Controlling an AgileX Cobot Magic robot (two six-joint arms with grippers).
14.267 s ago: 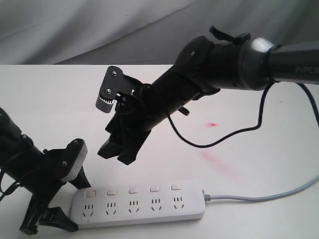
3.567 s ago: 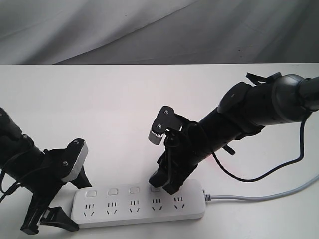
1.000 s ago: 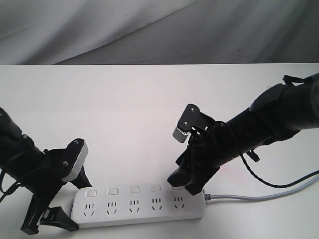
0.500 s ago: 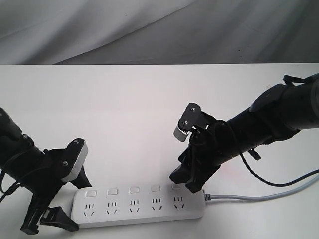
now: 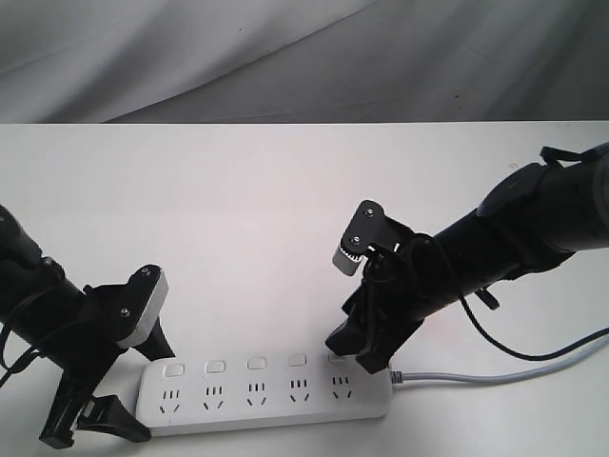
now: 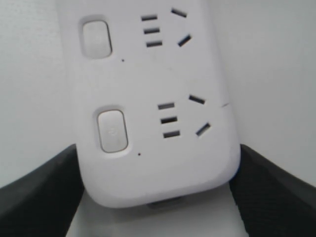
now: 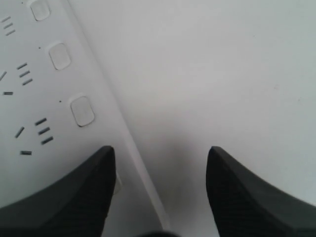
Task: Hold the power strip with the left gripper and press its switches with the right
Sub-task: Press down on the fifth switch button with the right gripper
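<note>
- White plastic and long, the power strip lies flat on the table, with one end caught between the fingers of my left gripper.
- In the left wrist view that gripper is clamped on the strip, a black finger pressed against each long side of the rounded end.
- Neither this grip nor the strip differs from any earlier frame.
- My right gripper sits low over the far end, where the grey cord leaves the strip.
- 3.6 s ago it stood on the fourth of the switches. Now its tips cover the fifth, the one nearest the cord.
- Compared with 0.5 s ago it is a touch lower and nearer the cord.
- 14.3 s ago it hung well above the strip.
- In the right wrist view the gripper has its fingers spread and holds nothing. One finger lies over the strip's edge and the other over bare table.
- Three switches show beyond that finger. I cannot tell whether the tip is actually touching the fifth.
</note>
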